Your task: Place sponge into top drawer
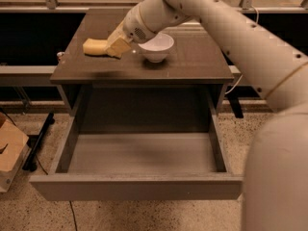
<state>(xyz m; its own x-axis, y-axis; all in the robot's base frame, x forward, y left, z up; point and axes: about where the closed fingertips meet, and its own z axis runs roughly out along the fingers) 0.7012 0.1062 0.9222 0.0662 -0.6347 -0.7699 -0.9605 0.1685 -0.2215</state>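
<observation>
Near the brown cabinet top's (192,57) back-left corner, the robot's pale gripper (117,46) touches the small yellow soft sponge (94,46); whether it clamps it, I cannot tell.

- Sponge (94,46): yellow.
- Gripper (115,48), at the sponge above the cabinet top (192,57): pale yellow.
- Top: dark brown.
- Arm (231,28): off-white.
- Bowl (156,45): white.
- Drawer (134,187): plain grey.
- Floor (29,213): beige, dark-speckled.
- Box (8,150): brown.

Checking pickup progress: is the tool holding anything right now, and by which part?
Cannot tell: the tool sits at the sponge end nearest the bowl, over the cabinet top.
</observation>
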